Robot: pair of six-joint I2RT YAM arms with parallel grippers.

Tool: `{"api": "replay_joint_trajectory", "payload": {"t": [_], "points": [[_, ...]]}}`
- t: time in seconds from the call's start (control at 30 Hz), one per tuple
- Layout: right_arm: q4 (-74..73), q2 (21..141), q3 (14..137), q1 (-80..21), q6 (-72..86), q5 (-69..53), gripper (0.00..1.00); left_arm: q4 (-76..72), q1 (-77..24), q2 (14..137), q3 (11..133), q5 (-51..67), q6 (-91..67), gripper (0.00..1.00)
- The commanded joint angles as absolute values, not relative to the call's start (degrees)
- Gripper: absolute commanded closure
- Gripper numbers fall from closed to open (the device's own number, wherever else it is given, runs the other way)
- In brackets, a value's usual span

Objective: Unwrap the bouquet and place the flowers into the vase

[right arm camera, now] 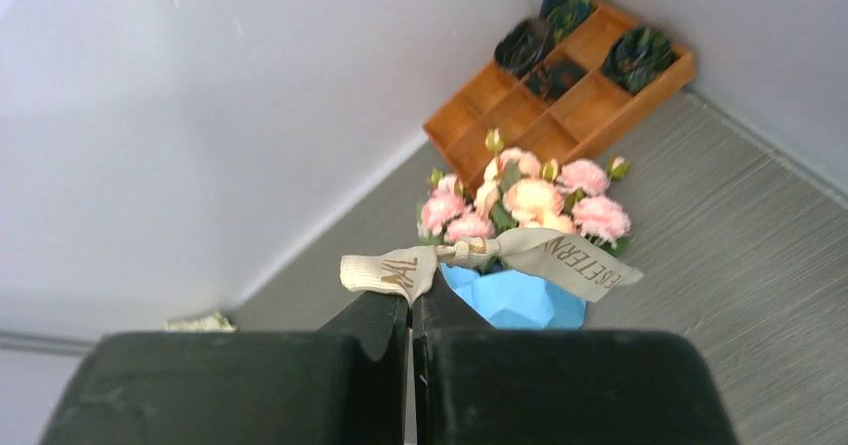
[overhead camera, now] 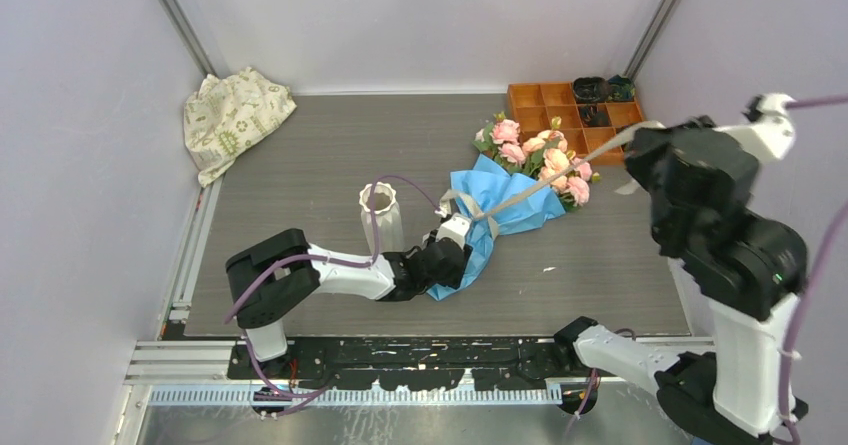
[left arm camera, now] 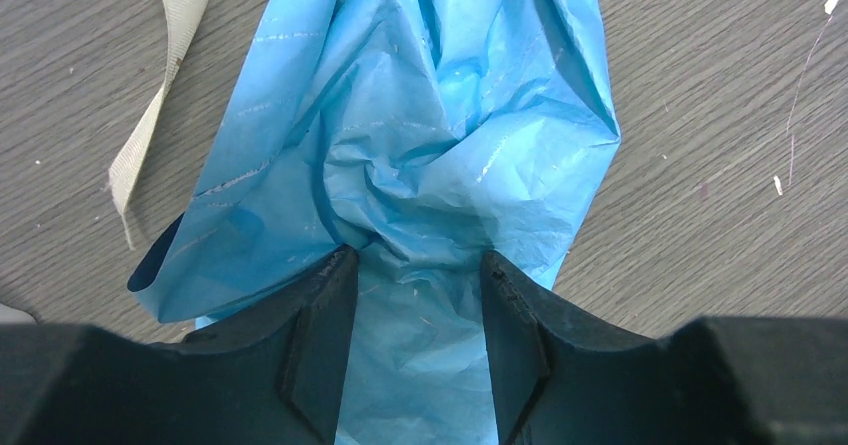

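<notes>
Bouquet [overhead camera: 510, 200] lies mid-table, its wrapper tail clamped by left gripper [left arm camera: 415, 265]. Right gripper [right arm camera: 410, 300] pinches the taut ribbon [right arm camera: 560, 255]. Vase [overhead camera: 380, 215] stands just beside the left arm. Orange tray [overhead camera: 545, 100] sits behind the flowers [overhead camera: 540, 155].

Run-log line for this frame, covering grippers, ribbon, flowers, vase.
left gripper: shut on blue wrapping paper | right gripper: shut on ribbon, taut | flowers: wrapped | vase: upright, no flowers
</notes>
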State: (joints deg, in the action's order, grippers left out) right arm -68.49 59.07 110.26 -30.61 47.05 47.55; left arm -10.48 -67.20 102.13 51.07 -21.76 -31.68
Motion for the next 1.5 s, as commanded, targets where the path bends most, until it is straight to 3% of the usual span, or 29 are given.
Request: {"api": "replay_joint_trajectory", "payload": {"t": [0.0, 0.37, 0.87, 1.13, 1.47], "points": [[-67.0, 52.9, 113.6, -30.4, 43.0, 58.7, 0.99, -6.3, -67.1, 104.8, 51.9, -18.8, -32.6, 0.51], [-60.6, 40.5, 117.8, -30.4, 34.1, 71.2, 0.99, -4.6, -67.3, 106.6, 55.1, -17.9, -32.1, 0.51], [-55.0, 34.1, 125.4, -25.7, 20.5, 79.3, 0.99, -1.8, -67.2, 109.2, 59.2, -18.2, -31.3, 0.51], [-75.2, 46.0, 128.9, -26.7, 31.2, 73.7, 0.99, 2.1, -67.5, 102.2, 60.8, -19.1, -30.6, 0.51], [-74.8, 55.7, 108.5, -29.7, 41.5, 59.6, 0.99, 7.9, -68.5, 84.4, 61.8, -20.2, -28.4, 0.47]]}}
